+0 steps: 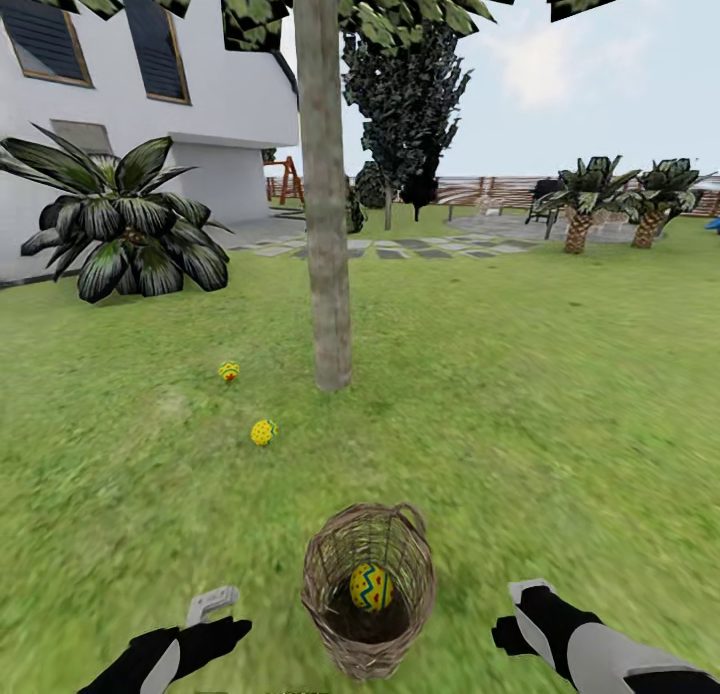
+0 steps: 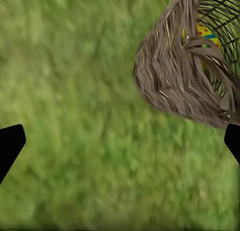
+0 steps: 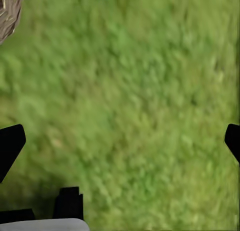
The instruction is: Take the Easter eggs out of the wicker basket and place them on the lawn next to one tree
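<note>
Lawn [image 1: 560,394]: green grass on all sides of the tree [image 1: 325,224].
Wicker basket [image 1: 368,589]: on the grass, well short of the tree; one egg [image 1: 371,587] inside.
Two eggs [image 1: 229,371] [image 1: 263,432]: on the grass left of the tree, apart from each other.
Left gripper [image 2: 120,141]: left of the basket, fingers spread wide, empty.
Right gripper [image 3: 120,141]: right of the basket, fingers spread wide, empty.

White house [image 1: 120,134] (dark-shuttered windows), broad-leafed plant [image 1: 125,229] beside it, two short palms [image 1: 580,209] far right.
</note>
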Robot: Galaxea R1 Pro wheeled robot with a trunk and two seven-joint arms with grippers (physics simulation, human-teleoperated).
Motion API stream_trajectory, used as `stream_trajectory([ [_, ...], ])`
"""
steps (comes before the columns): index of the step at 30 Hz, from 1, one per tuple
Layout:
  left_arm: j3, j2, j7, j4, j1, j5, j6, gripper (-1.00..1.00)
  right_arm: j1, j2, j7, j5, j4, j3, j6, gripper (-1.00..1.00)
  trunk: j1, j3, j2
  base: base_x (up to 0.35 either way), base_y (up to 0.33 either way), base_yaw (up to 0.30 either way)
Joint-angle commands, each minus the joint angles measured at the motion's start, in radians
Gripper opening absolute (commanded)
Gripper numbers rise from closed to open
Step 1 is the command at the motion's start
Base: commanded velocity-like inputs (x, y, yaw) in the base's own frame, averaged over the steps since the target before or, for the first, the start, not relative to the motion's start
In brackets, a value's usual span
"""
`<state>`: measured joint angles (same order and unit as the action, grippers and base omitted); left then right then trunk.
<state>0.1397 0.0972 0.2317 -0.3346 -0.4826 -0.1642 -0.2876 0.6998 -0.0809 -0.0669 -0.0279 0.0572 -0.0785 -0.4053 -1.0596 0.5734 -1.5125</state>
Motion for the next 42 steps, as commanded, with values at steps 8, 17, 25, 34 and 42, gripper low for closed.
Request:
stream_trajectory([
  [8, 0.006, 0.0, 0.004, 0.003, -0.001, -0.007, -0.009, 1.0, 0.0, -0.001, 0.001, -0.003, 0.003, -0.006, -0.007, 1.0, 0.0, 0.001, 0.0, 0.0, -0.35, 0.3],
  [17, 0.006, 0.001, 0.003, 0.003, -0.001, -0.008, -0.009, 1.0, 0.0, 0.0, 0.002, -0.003, 0.003, -0.007, -0.009, 1.0, 0.0, 0.001, 0.0, 0.0, -0.35, 0.3],
  [25, 0.006, 0.001, 0.004, 0.003, -0.001, -0.008, -0.009, 1.0, 0.0, 0.0, 0.002, -0.004, 0.003, -0.007, -0.009, 1.0, 0.0, 0.001, 0.0, 0.0, -0.35, 0.3],
  [34, 0.006, 0.001, 0.005, 0.003, -0.001, -0.008, -0.008, 1.0, 0.0, 0.0, 0.002, -0.006, -0.015, -0.007, -0.006, 1.0, 0.0, 0.001, 0.0, 0.0, -0.35, 0.3],
  [42, 0.006, 0.001, 0.005, 0.003, -0.001, -0.008, -0.008, 1.0, 0.0, 0.0, 0.002, -0.005, -0.016, -0.007, -0.006, 1.0, 0.0, 0.001, 0.0, 0.0, -0.35, 0.3],
])
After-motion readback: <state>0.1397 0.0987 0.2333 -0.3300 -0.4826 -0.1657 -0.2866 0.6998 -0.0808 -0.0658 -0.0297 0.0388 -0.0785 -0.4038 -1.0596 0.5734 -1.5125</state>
